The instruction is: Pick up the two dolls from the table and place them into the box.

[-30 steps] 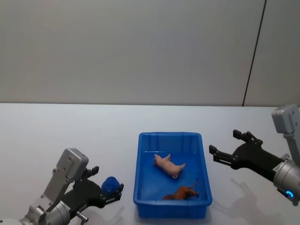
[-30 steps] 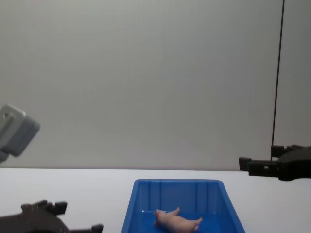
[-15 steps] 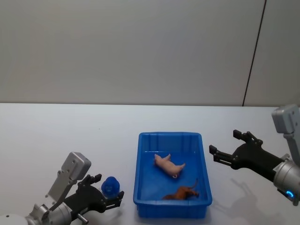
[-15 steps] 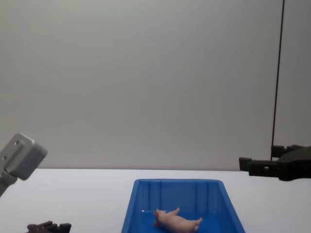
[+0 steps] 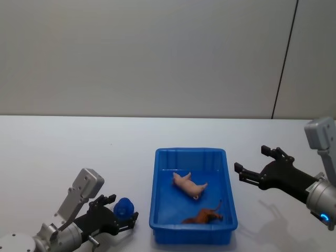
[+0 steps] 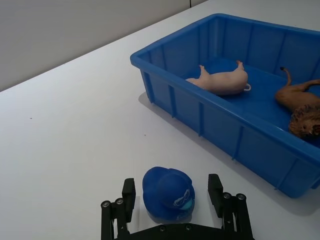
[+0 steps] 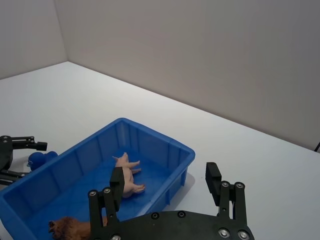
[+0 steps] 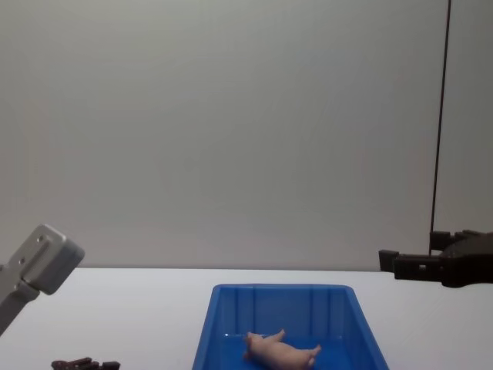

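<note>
Already two animal dolls lie inside the box, the blue bin standing on the table. The pink pig doll lies on its side about the middle of the box floor, legs pointing sideways. The brown lion-like doll lies on the floor near the box wall closest to the robot, just apart from the pig. In the chest view the pig shows above the floor of the box.

The left gripper sits low beside the box, on the robot's left of its near corner, with its fingers spread. Between those fingers rests a small round blue toy, standing on the table just outside the box. The left wrist view shows this blue toy in the gap of the left gripper; the fingers stand a little clear of it on either side, so nothing is pinched. That view also shows the box wall, the pig and the lion doll beyond it.

The right gripper hovers on the other side of the box, near its right wall and above the table, fingers spread wide and holding nothing. Its wrist view looks down over the right gripper to the box, with the pig and the lion doll inside.
</note>
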